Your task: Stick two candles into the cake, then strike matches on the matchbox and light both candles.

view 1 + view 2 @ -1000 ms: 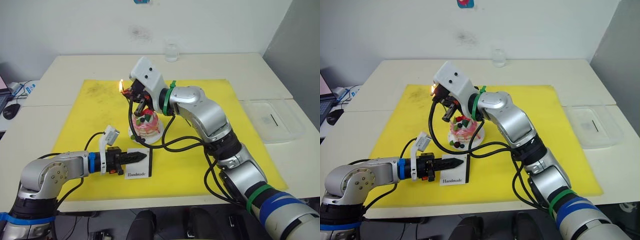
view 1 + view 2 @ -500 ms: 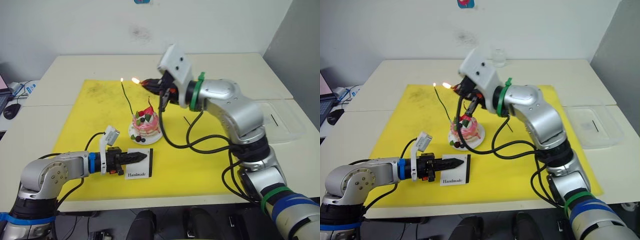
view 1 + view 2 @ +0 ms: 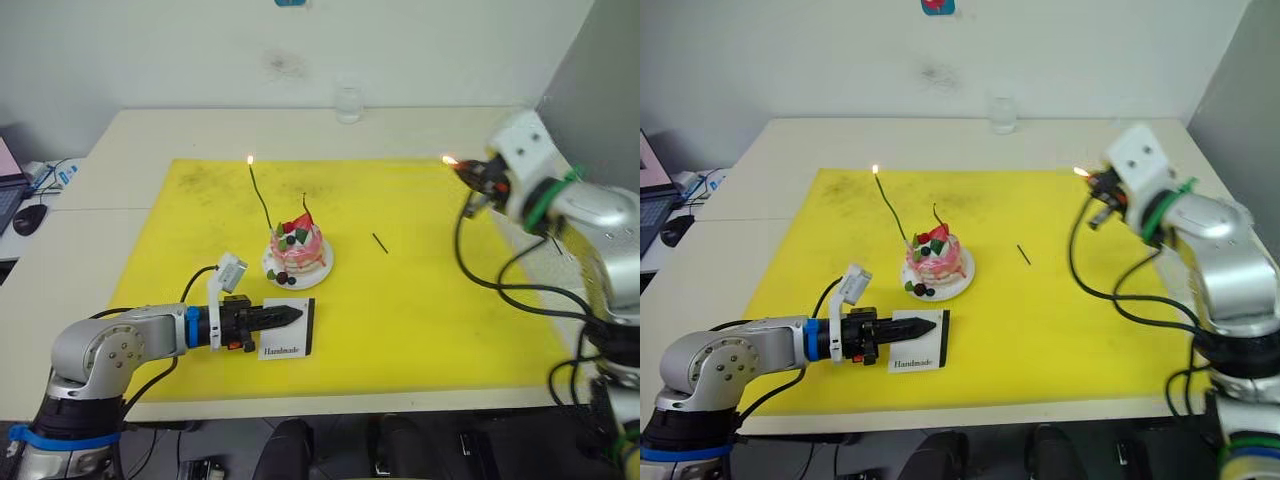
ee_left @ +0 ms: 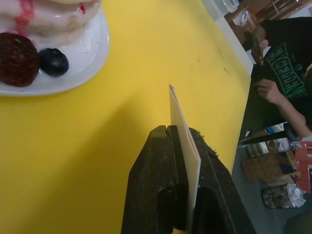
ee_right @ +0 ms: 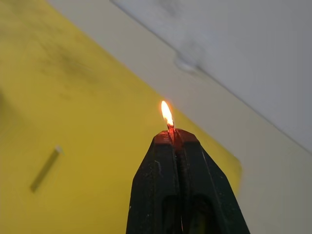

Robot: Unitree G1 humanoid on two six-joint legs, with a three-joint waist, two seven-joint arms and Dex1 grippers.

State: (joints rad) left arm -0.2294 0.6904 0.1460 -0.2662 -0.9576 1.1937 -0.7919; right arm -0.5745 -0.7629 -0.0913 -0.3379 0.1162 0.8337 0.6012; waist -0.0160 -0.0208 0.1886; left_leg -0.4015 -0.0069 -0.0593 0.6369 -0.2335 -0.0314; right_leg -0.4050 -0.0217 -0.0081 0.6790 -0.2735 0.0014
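The pink-and-white cake [image 3: 296, 250] sits on its white plate [image 3: 270, 272] mid-mat. A long green candle [image 3: 260, 198] leans out of it, a small flame at its tip. A shorter reddish-brown candle [image 3: 306, 203] stands in the cake; no flame shows on it. My left gripper [image 3: 288, 317] lies low in front of the cake, shut on the white matchbox [image 3: 288, 338], which appears edge-on [image 4: 184, 141] in the left wrist view. My right gripper [image 3: 466, 168] hovers over the mat's far right corner, shut on a burning match [image 5: 170, 127]. Another match [image 3: 380, 242] lies right of the cake.
A yellow mat [image 3: 200, 230] covers the white table. A glass [image 3: 345, 103] stands at the back edge. A computer mouse [image 3: 22, 220] lies on the side desk at far left. A seated person [image 4: 275, 63] is beyond the table's front edge.
My right arm swung away from the cake to the mat's far right corner, carrying the burning match. The green candle keeps burning. The left gripper and matchbox stayed put.
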